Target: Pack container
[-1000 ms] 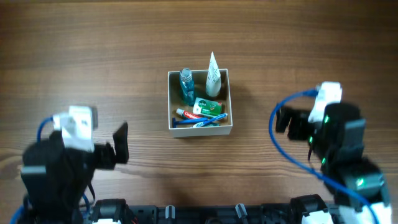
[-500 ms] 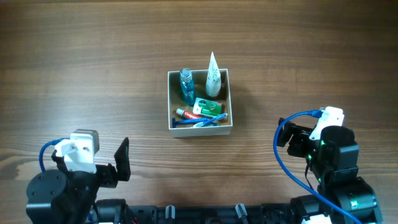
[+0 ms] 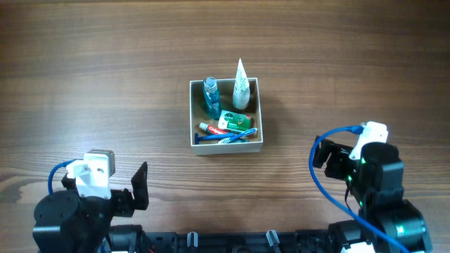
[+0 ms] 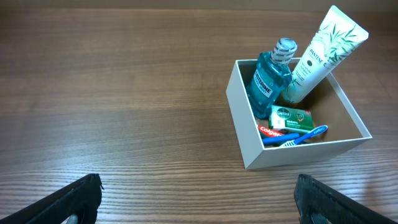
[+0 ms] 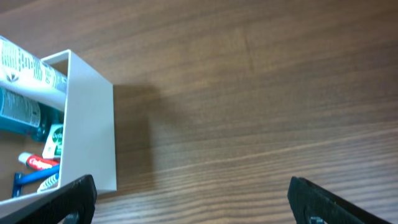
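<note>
The container [image 3: 257, 112] is a white-walled square cardboard box with a tan inside, at the table's middle. It holds a blue mouthwash bottle [image 3: 211, 95], a white tube [image 3: 241, 88] leaning on the far rim, a green soap box [image 3: 235, 120], a red toothpaste tube [image 3: 214, 128] and a blue toothbrush [image 3: 225, 137]. The container also shows in the left wrist view [image 4: 249, 121] and the right wrist view [image 5: 93, 118]. My left gripper [image 4: 199, 202] is open and empty at the near left. My right gripper [image 5: 199, 199] is open and empty at the near right.
The wooden table [image 3: 105, 77] spreads around the container. The arms' bases and blue cables [image 3: 323, 176] sit along the near edge.
Both arms have pulled back toward the near edge, away from the container, mostly within the first half second. The container and its contents have not moved.
</note>
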Robot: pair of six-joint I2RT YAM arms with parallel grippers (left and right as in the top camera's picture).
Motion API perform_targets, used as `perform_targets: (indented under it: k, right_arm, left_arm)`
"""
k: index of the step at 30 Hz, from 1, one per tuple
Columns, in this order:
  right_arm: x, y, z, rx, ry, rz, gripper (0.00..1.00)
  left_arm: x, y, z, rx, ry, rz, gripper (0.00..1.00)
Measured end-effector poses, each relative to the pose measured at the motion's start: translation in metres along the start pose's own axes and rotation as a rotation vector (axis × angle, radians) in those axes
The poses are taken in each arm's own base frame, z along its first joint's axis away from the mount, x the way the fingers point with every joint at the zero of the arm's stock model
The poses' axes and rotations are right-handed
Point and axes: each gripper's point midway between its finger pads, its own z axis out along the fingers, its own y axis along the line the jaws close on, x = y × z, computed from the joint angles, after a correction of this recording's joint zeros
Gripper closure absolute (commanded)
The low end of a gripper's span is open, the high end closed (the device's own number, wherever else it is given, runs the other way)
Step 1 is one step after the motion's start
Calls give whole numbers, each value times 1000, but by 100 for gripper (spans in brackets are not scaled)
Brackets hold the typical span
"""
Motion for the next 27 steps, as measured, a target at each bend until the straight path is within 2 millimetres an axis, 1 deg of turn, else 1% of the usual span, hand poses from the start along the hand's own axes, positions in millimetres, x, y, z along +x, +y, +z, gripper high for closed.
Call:
perform_targets:
  k: [1,6,9,12,15,18,20,22,27]
  right_arm:
    - [-1,-1,-8,-11,-34,3,0]
    - [-14,2,-36,-84,-234,-13,0]
    - [-18,5,-41,-129,-355,-69,0]
    - [-23,13,-38,-177,-464,-130,0]
    - [-34,22,-36,-221,-596,-173,0]
    - [-50,29,-38,-253,-761,-205,0]
    - [-53,31,-36,-260,-819,-221,0]
    - [-53,29,-30,-249,-856,-244,0]
    - [-43,22,-13,-200,-827,-298,0]
  left_arm:
    - [0,0,0,0,0,0,0]
    - [0,0,0,0,2,0,0]
    - [0,0,0,0,2,0,0]
    - [0,0,0,0,1,0,0]
    - [0,0,0,0,2,0,0]
    - [0,0,0,0,2,0,0]
    - [1,0,0,0,3,0,0]
    - [0,0,0,0,2,0,0]
    - [0,0,0,0,2,0,0]
